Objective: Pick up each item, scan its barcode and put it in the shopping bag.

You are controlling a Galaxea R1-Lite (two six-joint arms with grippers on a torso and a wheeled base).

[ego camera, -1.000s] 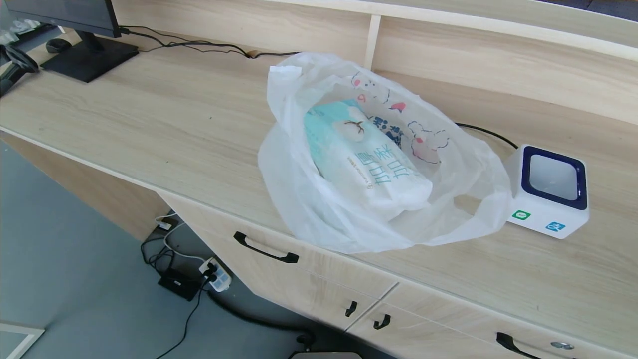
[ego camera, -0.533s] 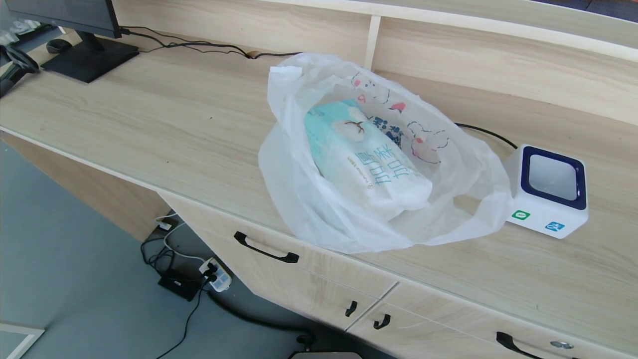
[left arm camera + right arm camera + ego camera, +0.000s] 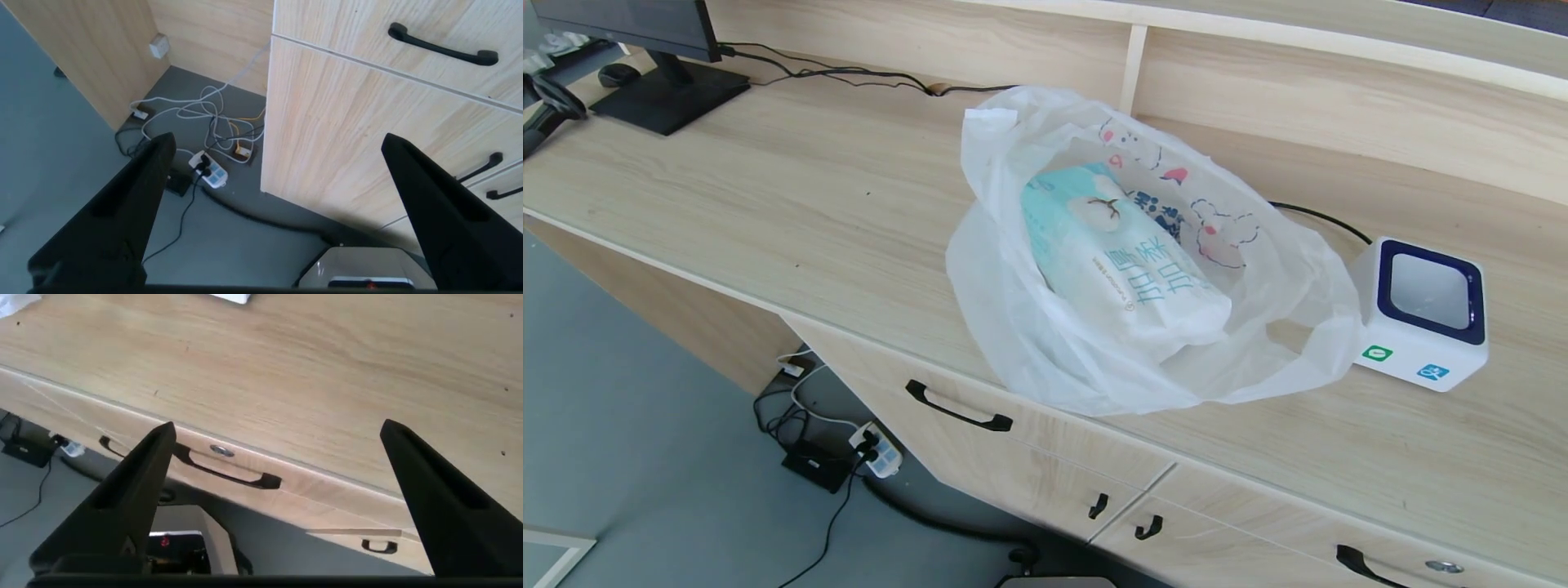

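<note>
Shopping bag (image 3: 1001,327): open, mid-counter (image 3: 768,204).
Tissue pack (image 3: 1119,261): lying inside the bag.
Scanner (image 3: 1421,314): just beside the bag, at its 3 o'clock.
Left gripper (image 3: 278,139): jaws wide apart, empty.
Right gripper (image 3: 278,425): jaws wide apart, empty.

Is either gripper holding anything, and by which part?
Nothing is held: left gripper and right gripper both show open, empty jaws; the teal-and-white pack lies in the shopping bag.
</note>
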